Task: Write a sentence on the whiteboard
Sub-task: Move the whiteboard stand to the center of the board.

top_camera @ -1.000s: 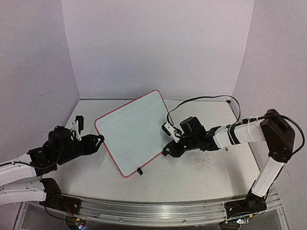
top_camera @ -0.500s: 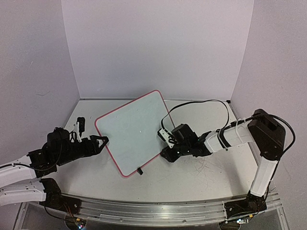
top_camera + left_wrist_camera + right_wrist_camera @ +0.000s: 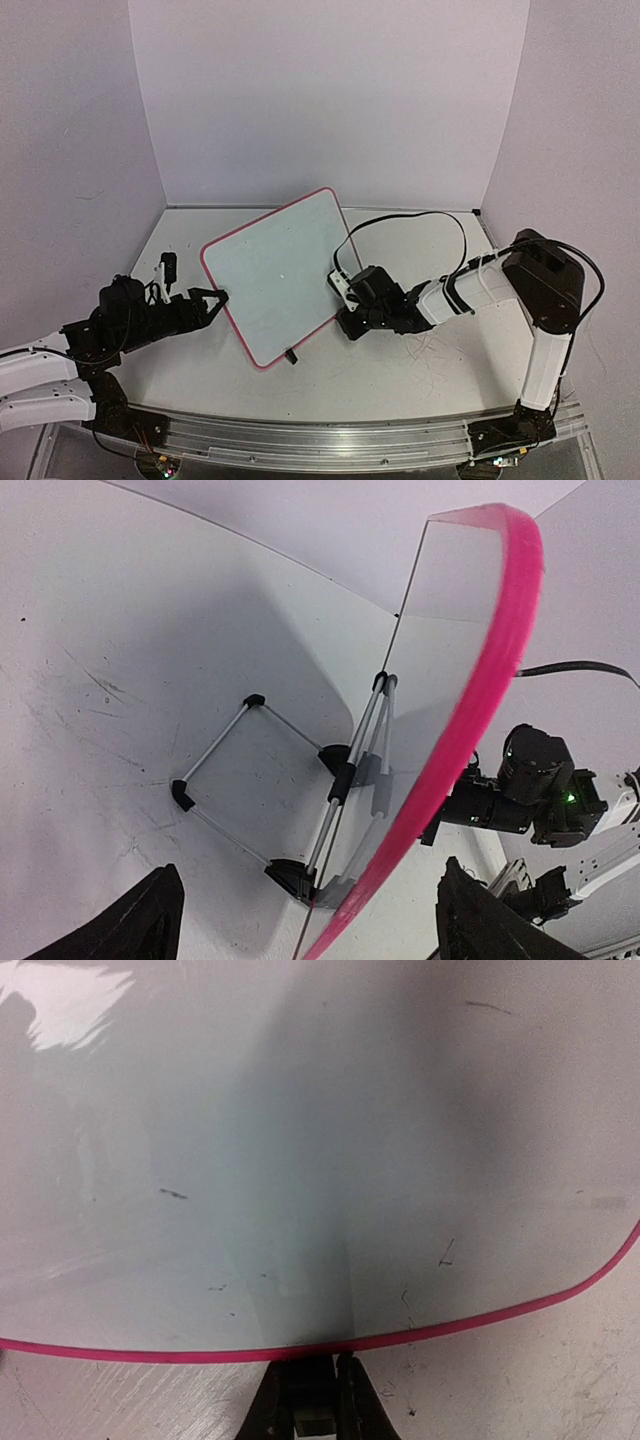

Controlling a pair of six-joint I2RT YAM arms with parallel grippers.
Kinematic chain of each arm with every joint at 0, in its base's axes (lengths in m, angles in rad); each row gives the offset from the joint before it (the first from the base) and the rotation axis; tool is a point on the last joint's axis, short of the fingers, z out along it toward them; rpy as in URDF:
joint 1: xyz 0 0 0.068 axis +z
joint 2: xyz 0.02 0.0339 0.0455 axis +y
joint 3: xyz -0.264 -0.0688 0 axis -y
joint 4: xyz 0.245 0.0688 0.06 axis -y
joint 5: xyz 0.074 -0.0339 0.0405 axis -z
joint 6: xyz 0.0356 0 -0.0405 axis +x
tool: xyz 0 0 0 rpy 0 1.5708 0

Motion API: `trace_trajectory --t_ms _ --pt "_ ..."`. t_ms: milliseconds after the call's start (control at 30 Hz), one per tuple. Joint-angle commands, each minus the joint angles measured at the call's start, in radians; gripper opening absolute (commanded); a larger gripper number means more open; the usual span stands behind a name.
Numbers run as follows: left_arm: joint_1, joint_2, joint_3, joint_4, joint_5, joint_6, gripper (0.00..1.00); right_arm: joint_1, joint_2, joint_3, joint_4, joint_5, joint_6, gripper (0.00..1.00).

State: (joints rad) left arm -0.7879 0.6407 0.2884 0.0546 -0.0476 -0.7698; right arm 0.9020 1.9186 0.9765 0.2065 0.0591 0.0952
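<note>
The left tool (image 3: 208,300) had its fingers wide apart, right at the left edge of the whiteboard (image 3: 275,275), not pinching it. The whiteboard stood in the middle of the desk (image 3: 400,370), leaning back on a thin wire stand (image 3: 345,770). It looked light and stiff, so a push would likely tip or slide it. The pink frame (image 3: 470,720) looked like the best place to hold. Its white face was smooth and shiny, with a few tiny dark marks and no sentence. The right tool (image 3: 318,1370) had its fingers together, tips at the near right edge of the frame. I could not tell if they pinched it.
</note>
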Motion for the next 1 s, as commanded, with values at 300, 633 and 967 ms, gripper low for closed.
trace_trajectory --t_ms 300,633,967 --pt "0.003 0.156 0.041 0.154 0.146 0.030 0.92 0.001 -0.154 -0.185 0.104 0.417 0.211 0.00" --pt "0.015 0.546 0.163 0.471 0.323 0.072 0.95 -0.002 -0.234 -0.322 0.084 0.457 0.362 0.00" --pt "0.127 0.946 0.367 0.700 0.685 0.156 0.87 -0.027 -0.287 -0.380 0.136 0.366 0.299 0.00"
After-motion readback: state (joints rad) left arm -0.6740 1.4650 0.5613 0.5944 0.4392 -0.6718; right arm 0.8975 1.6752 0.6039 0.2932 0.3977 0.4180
